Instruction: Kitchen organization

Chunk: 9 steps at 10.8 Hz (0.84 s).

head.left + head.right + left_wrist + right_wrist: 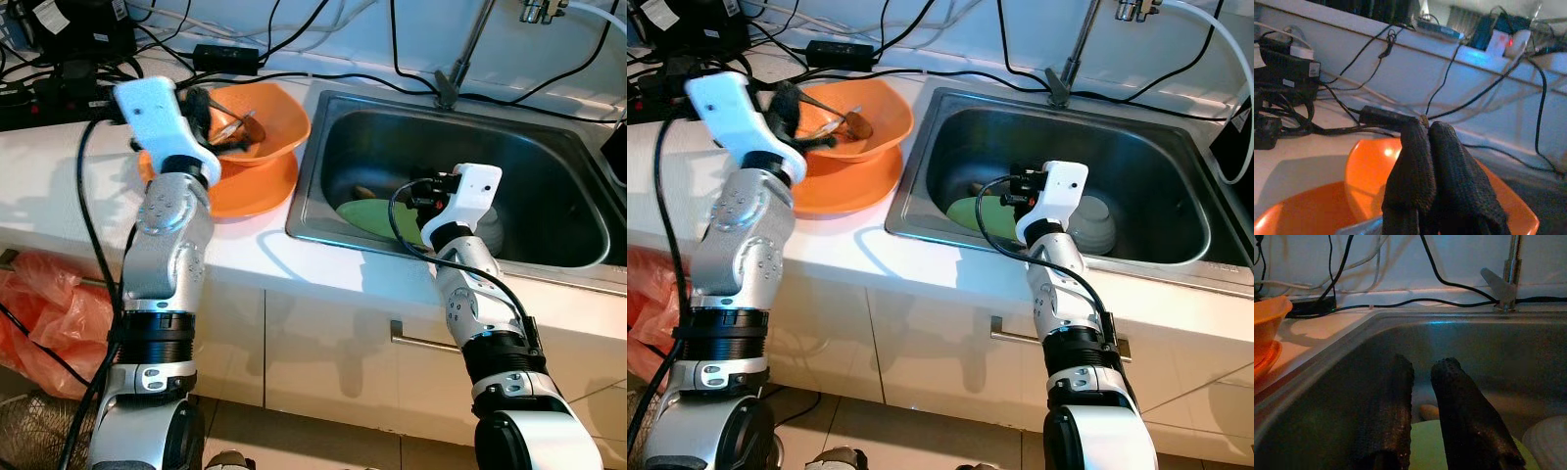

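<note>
An orange bowl [279,113] stands on an orange plate [257,191] on the white counter, left of the steel sink [323,230]. My left gripper [220,117] hovers over the bowl, its fingers [1415,166] pressed together on nothing; what looks like a thin metal utensil [250,119] with a brown end lies in the bowl. My right gripper [1425,362] reaches into the sink with its fingers a little apart and nothing between them. Below it lies a green plate [377,217]. A small brown lump [1429,411] and an upturned white bowl [1092,220] also lie in the sink.
The tap [460,59] rises behind the sink. Black cables and a power adapter [225,54] run along the back of the counter. An orange plastic bag [44,304] hangs at the lower left, and a drawer handle [421,341] sits below the sink's front rim.
</note>
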Tool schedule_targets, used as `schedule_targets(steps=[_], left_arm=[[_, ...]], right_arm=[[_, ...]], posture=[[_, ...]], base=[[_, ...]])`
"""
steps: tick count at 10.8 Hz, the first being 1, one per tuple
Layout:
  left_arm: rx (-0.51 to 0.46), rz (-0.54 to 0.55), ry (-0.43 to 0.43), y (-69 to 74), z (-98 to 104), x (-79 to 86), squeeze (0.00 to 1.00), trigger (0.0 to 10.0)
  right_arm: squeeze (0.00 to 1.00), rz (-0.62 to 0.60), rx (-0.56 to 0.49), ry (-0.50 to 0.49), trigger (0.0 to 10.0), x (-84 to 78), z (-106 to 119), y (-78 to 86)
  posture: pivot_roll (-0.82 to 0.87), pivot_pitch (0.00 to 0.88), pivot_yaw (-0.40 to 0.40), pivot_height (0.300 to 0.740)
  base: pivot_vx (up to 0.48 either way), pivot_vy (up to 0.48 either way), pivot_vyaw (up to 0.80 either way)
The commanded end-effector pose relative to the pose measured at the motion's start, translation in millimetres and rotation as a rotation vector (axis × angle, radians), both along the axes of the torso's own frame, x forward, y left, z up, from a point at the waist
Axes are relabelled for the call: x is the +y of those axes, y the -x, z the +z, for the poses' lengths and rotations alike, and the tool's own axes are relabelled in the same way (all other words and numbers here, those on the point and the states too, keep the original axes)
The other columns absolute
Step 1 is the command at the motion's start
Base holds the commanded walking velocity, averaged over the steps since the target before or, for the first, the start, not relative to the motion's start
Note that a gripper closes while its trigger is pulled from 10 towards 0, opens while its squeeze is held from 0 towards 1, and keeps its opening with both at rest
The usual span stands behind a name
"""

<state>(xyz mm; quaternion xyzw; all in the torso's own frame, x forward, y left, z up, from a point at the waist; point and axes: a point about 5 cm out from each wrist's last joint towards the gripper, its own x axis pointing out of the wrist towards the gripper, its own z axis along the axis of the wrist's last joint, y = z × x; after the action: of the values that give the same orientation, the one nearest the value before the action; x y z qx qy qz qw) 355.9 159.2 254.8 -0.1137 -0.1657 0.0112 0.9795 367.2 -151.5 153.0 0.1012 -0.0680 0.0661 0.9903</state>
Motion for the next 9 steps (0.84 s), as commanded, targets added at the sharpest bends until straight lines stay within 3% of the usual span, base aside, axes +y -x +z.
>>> schedule_targets(steps=[1, 3, 6, 7, 9], left_arm=[[-0.094, -0.025, 0.029, 3.8, 20, -2.8, 0.0, 10.0], [-0.208, -0.072, 0.051, 10.8, 37, -3.1, 0.0, 10.0], [-0.305, -0.082, 0.097, 17.4, 48, -0.3, 0.0, 10.0], [-0.31, -0.091, 0.128, 18.1, 48, -0.4, 0.0, 10.0], [-0.285, -0.185, 0.276, 17.3, 41, -10.9, 0.0, 10.0]], right_arm=[[0.0, -0.003, -0.014, 0.002, 10.0, 0.2, 5, -2.5], [0.0, -0.002, -0.014, 0.001, 10.0, 0.9, 5, -2.7], [0.0, 0.0, -0.015, 0.0, 10.0, 1.5, 5, -2.8], [0.0, 0.001, -0.016, 0.001, 10.0, 1.6, 5, -2.8], [0.0, 0.005, -0.02, 0.0, 10.0, 3.0, 6, -2.5]], posture=[[0.13, 0.066, -0.079, 0.74], [0.13, 0.065, -0.079, 0.74], [0.13, 0.065, -0.079, 0.74], [0.13, 0.065, -0.078, 0.74], [0.13, 0.063, -0.077, 0.74]], base=[[0.0, 0.0, 0.0], [0.0, 0.0, 0.0], [0.0, 0.0, 0.0], [0.0, 0.0, 0.0], [0.0, 0.0, 0.0]])
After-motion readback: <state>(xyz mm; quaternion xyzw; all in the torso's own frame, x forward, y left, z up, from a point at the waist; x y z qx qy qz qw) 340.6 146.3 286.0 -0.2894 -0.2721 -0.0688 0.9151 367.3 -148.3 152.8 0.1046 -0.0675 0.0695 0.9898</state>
